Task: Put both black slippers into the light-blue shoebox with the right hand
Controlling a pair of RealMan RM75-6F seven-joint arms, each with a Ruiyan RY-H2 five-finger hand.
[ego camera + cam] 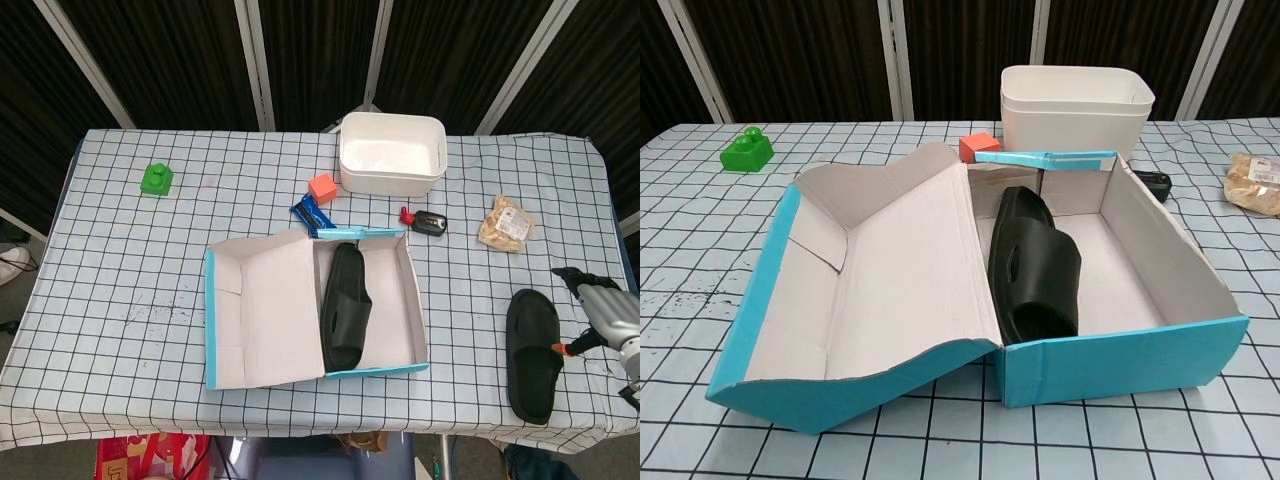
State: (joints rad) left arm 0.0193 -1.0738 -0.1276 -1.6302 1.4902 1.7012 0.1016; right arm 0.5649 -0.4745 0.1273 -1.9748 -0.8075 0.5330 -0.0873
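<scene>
The light-blue shoebox (415, 285) (1120, 360) lies open at the table's front middle, its lid folded out to the left. One black slipper (346, 306) (1034, 268) rests inside along the left side of the box. The second black slipper (532, 353) lies on the cloth to the right of the box, near the front edge. My right hand (602, 318) hovers just right of that slipper with fingers spread and nothing in it; an orange-tipped thumb points toward the slipper. The chest view does not show it. My left hand is out of both views.
A white tub (391, 152) (1076, 104) stands behind the box. An orange block (321, 187), a blue wrapper (309, 215), a black-and-red key fob (426, 222) and a snack bag (505, 223) lie around it. A green brick (156, 179) sits far left.
</scene>
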